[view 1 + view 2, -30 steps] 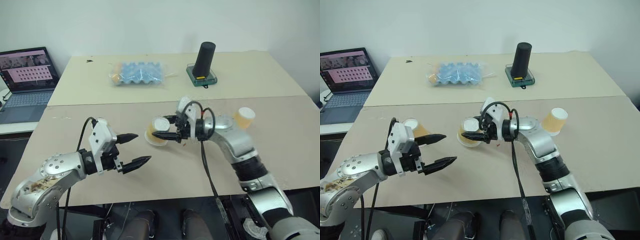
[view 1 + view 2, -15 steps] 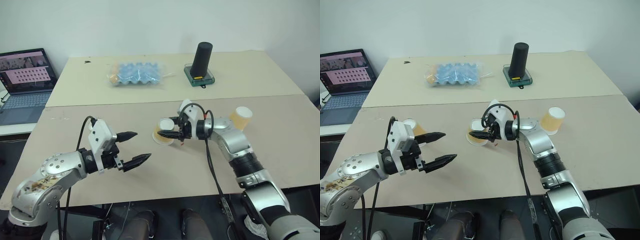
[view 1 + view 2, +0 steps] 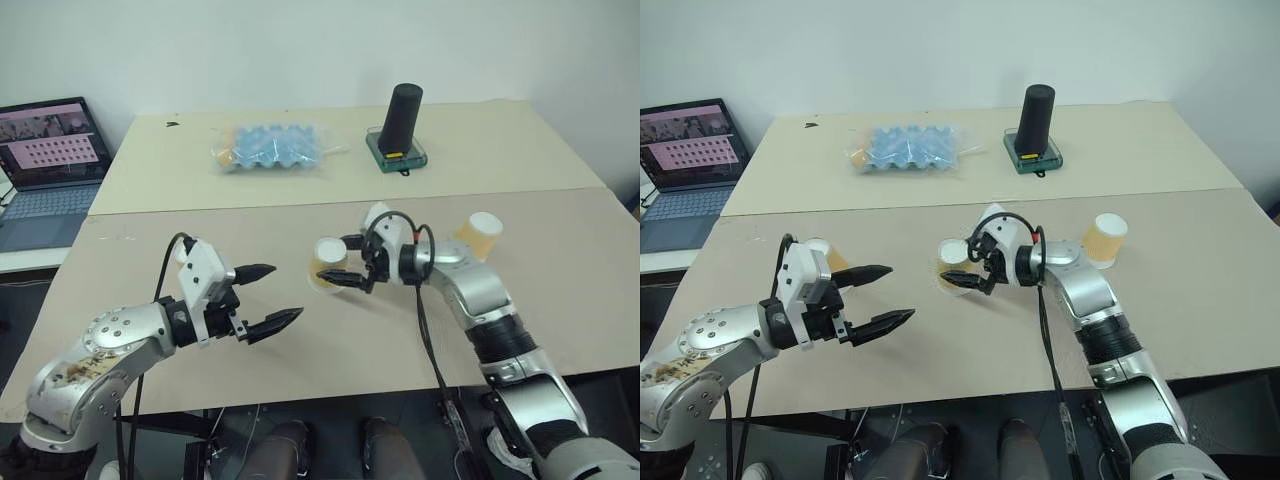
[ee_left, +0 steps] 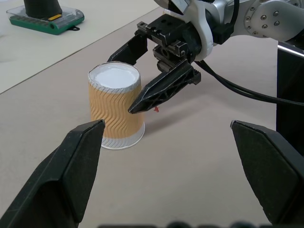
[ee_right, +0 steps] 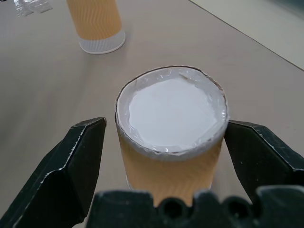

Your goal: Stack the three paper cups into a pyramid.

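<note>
The right gripper [image 3: 352, 262], two black fingers on a grey arm, is standing spread around a small tan-orange ribbed paper cup [image 3: 327, 263] that is sitting upside down on its white rim, white base upward, on the beige tabletop [image 3: 330, 345]; in the right wrist view the fingers [image 5: 78, 164] are flanking the cup on either side with a narrow gap at each wall, gripping nothing. The left gripper [image 3: 270, 298] is hovering nearer the table's front edge, its black fingers spread wide and empty, pointing toward that same cup from well apart. A second paper cup of the same kind [image 3: 825, 253] is standing upside down just behind the left gripper's white wrist block. The third such cup [image 3: 480, 234] is standing upside down on the far side of the right forearm, apart from the other two. On the paler table section behind are lying a clear plastic bag of blue egg-tray shapes [image 3: 268, 146] and a tall black cylinder [image 3: 403, 116] standing on a green box [image 3: 397, 155]. An open laptop [image 3: 52, 155] is sitting off the table's left side.
</note>
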`<action>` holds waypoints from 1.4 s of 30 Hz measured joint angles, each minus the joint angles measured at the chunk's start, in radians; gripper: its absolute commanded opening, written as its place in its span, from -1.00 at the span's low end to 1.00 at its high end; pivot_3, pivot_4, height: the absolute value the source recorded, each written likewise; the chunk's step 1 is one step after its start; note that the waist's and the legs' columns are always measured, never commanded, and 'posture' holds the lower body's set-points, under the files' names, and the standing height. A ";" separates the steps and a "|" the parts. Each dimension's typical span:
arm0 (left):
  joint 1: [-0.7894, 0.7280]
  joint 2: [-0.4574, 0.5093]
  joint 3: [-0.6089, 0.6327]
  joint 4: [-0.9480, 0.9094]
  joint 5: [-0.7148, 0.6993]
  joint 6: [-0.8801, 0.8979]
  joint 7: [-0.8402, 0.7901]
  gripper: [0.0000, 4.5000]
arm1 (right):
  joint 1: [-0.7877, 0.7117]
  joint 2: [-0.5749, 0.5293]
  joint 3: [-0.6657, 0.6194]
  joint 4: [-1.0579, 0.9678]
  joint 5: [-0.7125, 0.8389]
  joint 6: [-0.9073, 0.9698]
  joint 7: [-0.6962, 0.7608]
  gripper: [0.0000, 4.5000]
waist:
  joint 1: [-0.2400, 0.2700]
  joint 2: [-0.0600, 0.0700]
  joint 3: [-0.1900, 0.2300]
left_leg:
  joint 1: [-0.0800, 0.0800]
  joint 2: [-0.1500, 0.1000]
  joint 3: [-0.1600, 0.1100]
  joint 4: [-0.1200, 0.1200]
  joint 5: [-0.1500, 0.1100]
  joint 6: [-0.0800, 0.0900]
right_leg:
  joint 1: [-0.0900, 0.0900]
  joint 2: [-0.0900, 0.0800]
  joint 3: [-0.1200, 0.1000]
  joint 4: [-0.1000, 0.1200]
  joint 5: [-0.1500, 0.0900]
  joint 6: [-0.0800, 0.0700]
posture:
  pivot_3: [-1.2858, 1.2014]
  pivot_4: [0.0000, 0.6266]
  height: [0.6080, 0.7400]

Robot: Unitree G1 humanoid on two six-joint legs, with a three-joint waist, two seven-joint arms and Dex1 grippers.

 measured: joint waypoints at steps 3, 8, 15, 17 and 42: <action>-0.006 -0.002 -0.006 0.001 0.011 -0.001 -0.003 1.00 | 0.039 -0.050 -0.041 -0.063 0.011 0.023 0.001 0.98 | 0.001 0.000 0.000 | 0.000 0.000 0.000 0.000 0.000 0.000 | 0.000 0.000 0.000 0.000 0.000 0.000 | 0.03 -0.52 1.00; -0.012 -0.008 -0.009 0.007 0.016 -0.007 -0.009 1.00 | 0.215 -0.164 -0.175 -0.198 0.039 0.089 -0.039 0.98 | 0.007 0.000 0.000 | -0.001 0.000 0.001 0.000 -0.001 0.001 | 0.001 -0.001 0.000 0.000 0.000 0.000 | 0.03 -0.52 1.00; -0.011 -0.010 -0.008 0.022 0.021 -0.020 -0.020 1.00 | 0.482 -0.126 -0.413 -0.406 0.041 0.219 -0.301 0.98 | 0.000 0.000 0.000 | -0.002 0.002 0.003 0.000 -0.001 -0.001 | 0.001 0.000 0.004 0.001 0.000 0.000 | 0.03 -0.52 1.00; -0.012 -0.009 -0.007 0.035 0.021 -0.020 -0.025 1.00 | 0.552 -0.059 -0.438 -0.541 0.056 0.283 -0.385 0.98 | -0.001 0.000 0.000 | -0.001 0.004 0.004 0.000 -0.001 -0.002 | 0.001 0.000 0.005 0.002 0.000 0.000 | 0.03 -0.52 1.00; -0.092 -0.006 -0.021 0.080 0.021 -0.017 -0.044 1.00 | 0.380 0.187 -0.477 -0.456 -0.183 0.232 -0.948 0.98 | -0.002 0.000 0.000 | 0.000 0.004 0.005 -0.001 0.001 -0.006 | 0.000 0.003 0.004 0.002 0.001 -0.001 | 0.03 -0.52 1.00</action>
